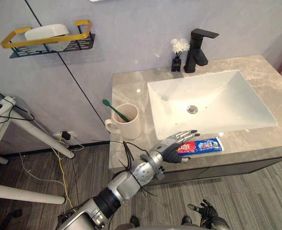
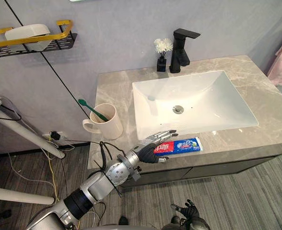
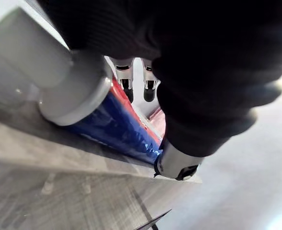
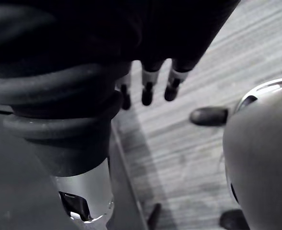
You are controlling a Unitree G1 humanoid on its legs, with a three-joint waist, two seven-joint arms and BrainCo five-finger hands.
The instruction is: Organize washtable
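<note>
My left hand lies over the 9 o'clock end of the toothpaste tube, fingers straight and close together, not curled round it. The tube lies flat on the surface at 6 o'clock of the sink, its long axis running 9 to 3 along the front edge; I cannot tell which end bears the cap. My right hand hangs low over the floor, fingers relaxed.

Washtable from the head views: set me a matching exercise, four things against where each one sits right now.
1 toothbrush
2 toothpaste tube
3 faucet
4 white dish

a on the wall rack
b behind the basin
c standing in the mug
d at the counter front edge, under the left hand

Pairs: 1-c, 2-d, 3-b, 4-a
</note>
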